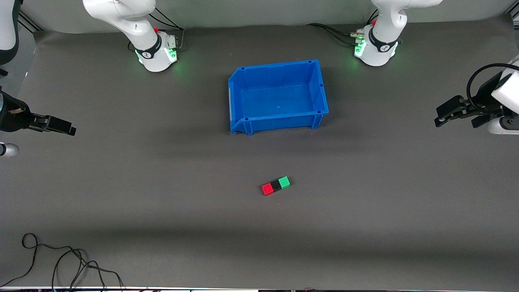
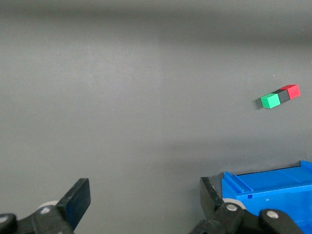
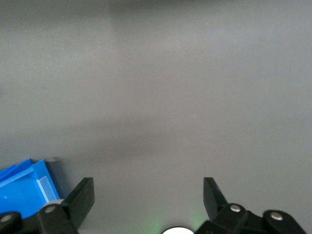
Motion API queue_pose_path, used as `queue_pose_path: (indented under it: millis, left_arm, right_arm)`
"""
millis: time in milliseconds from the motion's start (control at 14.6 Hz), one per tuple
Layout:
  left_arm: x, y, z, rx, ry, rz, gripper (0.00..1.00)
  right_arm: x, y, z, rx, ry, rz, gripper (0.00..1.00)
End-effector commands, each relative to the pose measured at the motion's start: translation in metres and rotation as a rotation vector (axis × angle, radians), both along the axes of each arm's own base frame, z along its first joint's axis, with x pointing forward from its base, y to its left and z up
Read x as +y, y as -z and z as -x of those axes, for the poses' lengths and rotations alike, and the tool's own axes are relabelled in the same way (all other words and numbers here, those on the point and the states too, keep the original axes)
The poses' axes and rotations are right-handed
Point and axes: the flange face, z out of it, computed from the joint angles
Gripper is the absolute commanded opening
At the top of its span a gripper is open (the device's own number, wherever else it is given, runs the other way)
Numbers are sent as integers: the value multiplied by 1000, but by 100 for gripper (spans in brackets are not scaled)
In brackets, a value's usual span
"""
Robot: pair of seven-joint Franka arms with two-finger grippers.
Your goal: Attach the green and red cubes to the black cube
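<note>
The red cube point(image 1: 267, 189), black cube point(image 1: 276, 185) and green cube point(image 1: 284, 182) lie joined in a short row on the dark table, nearer to the front camera than the blue bin. The row also shows in the left wrist view: green cube point(image 2: 269, 101), black cube point(image 2: 282, 95), red cube point(image 2: 292, 90). My left gripper point(image 1: 440, 116) waits open and empty at the left arm's end of the table; its jaws show wide apart in its wrist view point(image 2: 145, 197). My right gripper point(image 1: 69, 129) waits open and empty at the right arm's end, seen also in its wrist view point(image 3: 148, 195).
A blue plastic bin point(image 1: 318, 87) stands empty between the two arm bases; its corner shows in the left wrist view point(image 2: 273, 190) and the right wrist view point(image 3: 24, 187). A black cable point(image 1: 61, 259) lies at the table's front edge, toward the right arm's end.
</note>
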Motion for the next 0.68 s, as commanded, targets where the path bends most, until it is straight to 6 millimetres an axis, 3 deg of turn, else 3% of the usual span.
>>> queue_pose_path:
  millis: [0,137,274,547,615]
  left_arm:
    - [3,-7,7,10,40,-22,100]
    - [8,-6,11,31,63,-38,100]
    - [10,-7,14,44,78,-62,100]
    - [6,-11,17,46,26,-49,100]
    - [4,-14,17,36,-5,-48,100]
  right_arm:
    - [-7,-1,19,-48,-39,6,99]
    - [-15,7,36,-85,-27,-1,99]
    - [0,4,44,-85,-21,2,99]
    - [41,6,42,-95,68,14,99]
    - [41,7,42,-94,64,13,99]
